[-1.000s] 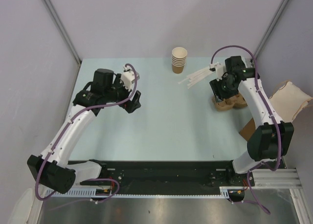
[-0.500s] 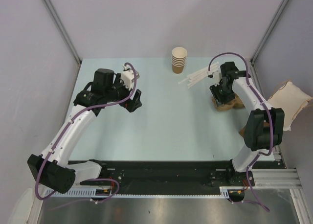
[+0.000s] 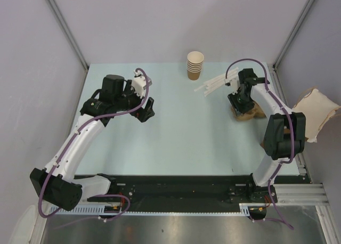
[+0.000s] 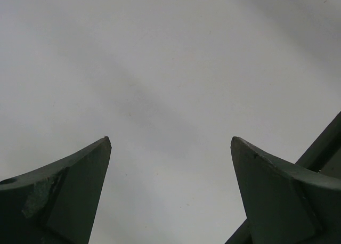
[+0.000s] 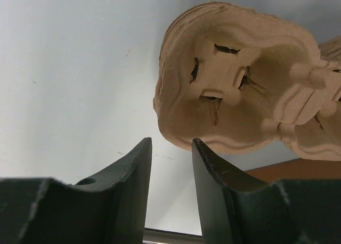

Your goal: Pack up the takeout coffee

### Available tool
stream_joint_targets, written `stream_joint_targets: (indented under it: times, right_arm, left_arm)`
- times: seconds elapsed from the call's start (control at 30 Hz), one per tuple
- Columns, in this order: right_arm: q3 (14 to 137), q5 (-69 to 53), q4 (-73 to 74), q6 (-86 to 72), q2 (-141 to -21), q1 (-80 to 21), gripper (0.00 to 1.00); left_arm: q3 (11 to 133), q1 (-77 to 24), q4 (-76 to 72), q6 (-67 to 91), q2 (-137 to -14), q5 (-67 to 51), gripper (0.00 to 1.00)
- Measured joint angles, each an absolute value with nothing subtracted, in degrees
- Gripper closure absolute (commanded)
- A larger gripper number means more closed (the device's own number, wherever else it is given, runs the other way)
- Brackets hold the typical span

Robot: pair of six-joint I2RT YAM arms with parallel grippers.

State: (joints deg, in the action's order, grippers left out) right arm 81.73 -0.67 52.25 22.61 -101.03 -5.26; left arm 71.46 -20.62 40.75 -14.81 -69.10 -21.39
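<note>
While gripper (image 5: 170,140) at tray (image 5: 234,95), straws (image 3: 216,84) nearby

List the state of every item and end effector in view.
Left end effector, wide open, empty.
Right end effector, narrowly open, nothing between the fingers.
Pulp tray, on the table, visible pocket empty.
Cup stack, upright, nested, lidless.
Straws, loose pile, lying flat.
</note>
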Motion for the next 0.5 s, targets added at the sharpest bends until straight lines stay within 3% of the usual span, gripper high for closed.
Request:
stream_joint_targets:
  times: [0.5]
  right_arm:
    - [81.73,-0.62,51.42,22.83,-102.76,-5.1,0.63]
  left_arm:
    - [71.46,-20.62,40.36,-14.44,-69.34,-21.39,0.0]
